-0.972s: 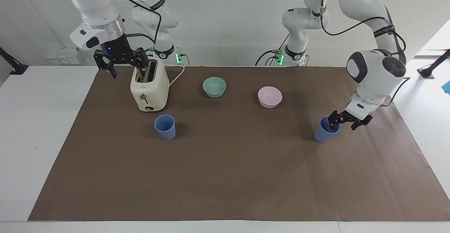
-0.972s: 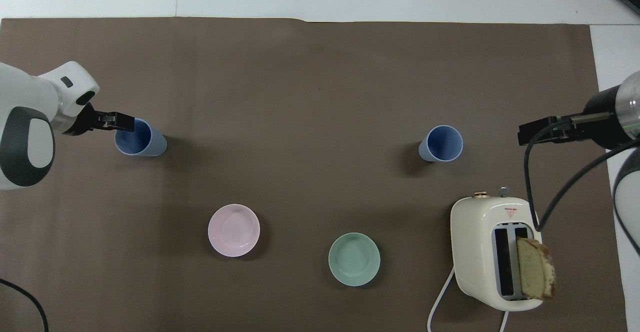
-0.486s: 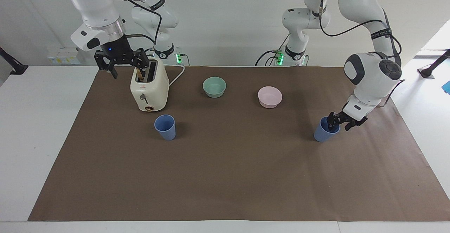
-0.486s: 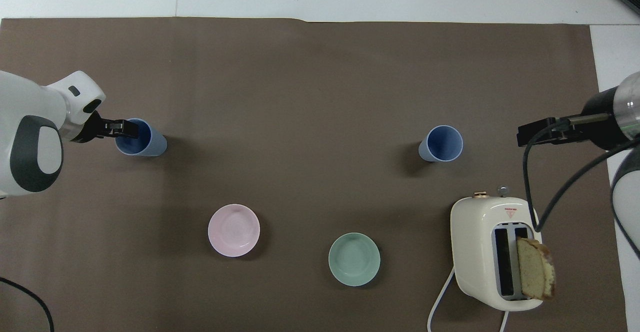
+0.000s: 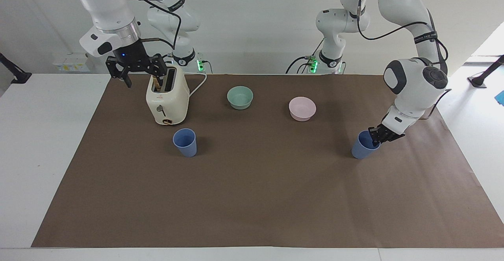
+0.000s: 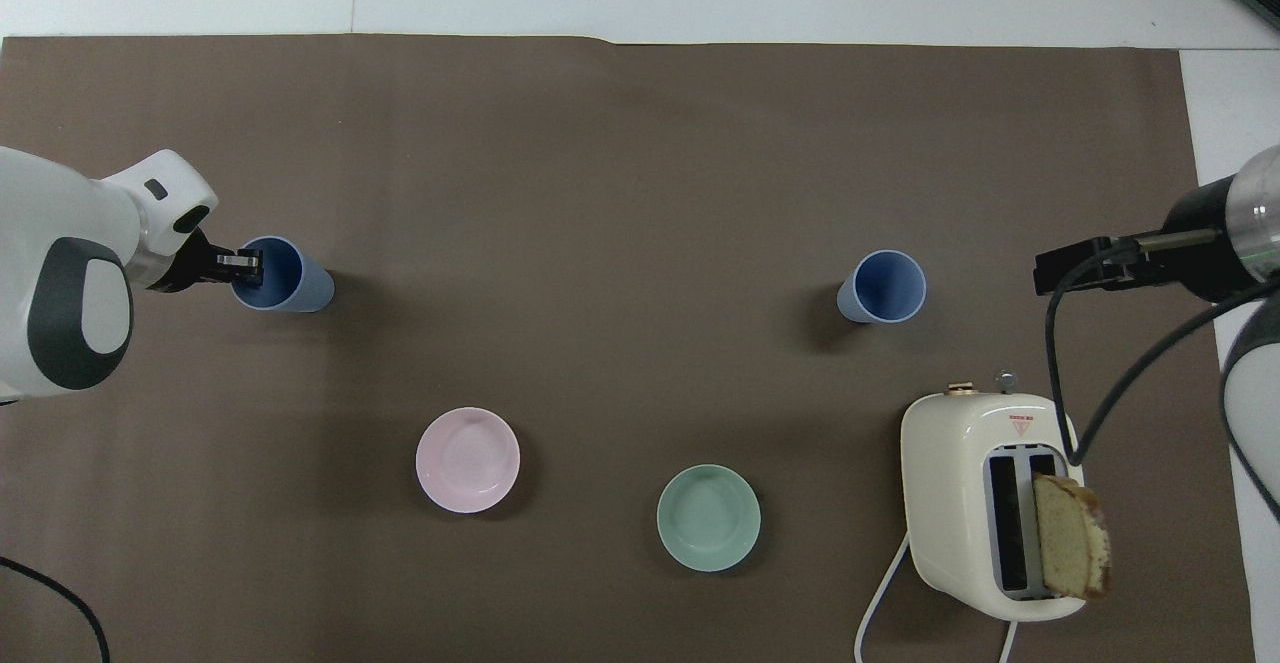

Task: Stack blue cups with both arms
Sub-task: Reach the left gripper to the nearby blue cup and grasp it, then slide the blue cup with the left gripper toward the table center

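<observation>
Brown paper covers the white tabletop (image 5: 47,143), and two blue cups stand upright on it, well apart. One cup (image 5: 364,145) sits at the right of the facing frame, toward the left arm's end; the other cup (image 5: 185,142) stands left of centre, just below the toaster (image 5: 167,95). Both look light, stiff and thin-walled, probably smooth plastic, so a pinch on the rim wall seems the natural hold, and a hard squeeze or a tilt could tip one.

At the right-hand cup, the left pincer (image 5: 377,138) is closed on the rim wall at the edge toward its own arm, one finger seemingly inside the mouth; the overhead frame shows it (image 6: 245,265) at the cup's left edge (image 6: 290,278).

Outward, the right pincer (image 5: 136,70) waits with fingers spread, raised at the upper left of the facing frame beside the toaster, well apart from the second cup. A green bowl (image 5: 240,97) and a pink bowl (image 5: 302,108) sit higher in that frame.
</observation>
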`<state>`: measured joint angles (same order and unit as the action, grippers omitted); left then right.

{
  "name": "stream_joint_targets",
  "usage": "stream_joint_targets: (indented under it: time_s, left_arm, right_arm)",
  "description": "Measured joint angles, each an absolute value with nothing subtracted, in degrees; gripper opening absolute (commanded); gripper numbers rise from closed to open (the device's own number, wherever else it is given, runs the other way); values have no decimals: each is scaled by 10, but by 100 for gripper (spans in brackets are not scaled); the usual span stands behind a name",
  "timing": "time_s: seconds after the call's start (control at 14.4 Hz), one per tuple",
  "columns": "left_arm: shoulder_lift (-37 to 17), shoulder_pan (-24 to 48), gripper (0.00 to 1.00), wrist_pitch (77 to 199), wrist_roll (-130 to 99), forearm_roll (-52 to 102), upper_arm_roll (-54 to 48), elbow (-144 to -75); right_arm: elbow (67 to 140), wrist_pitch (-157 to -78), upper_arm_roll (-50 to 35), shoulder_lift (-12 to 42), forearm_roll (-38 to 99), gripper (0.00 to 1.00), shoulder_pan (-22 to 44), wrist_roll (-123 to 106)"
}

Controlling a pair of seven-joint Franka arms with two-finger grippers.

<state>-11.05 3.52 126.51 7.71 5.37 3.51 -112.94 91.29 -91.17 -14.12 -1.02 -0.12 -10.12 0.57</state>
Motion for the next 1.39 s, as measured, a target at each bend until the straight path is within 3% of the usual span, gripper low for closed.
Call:
stream_joint_targets:
  time_s: [0.62, 1.39]
  left_arm:
    - [-67, 59, 0, 1239, 61, 54, 25, -1118]
    - [-71, 271, 0, 1255, -207, 54, 20, -1125]
  right_arm:
    - [913, -912, -141, -10, -1, 100, -101, 6]
    - [913, -912, -141, -10, -1, 100, -101, 6]
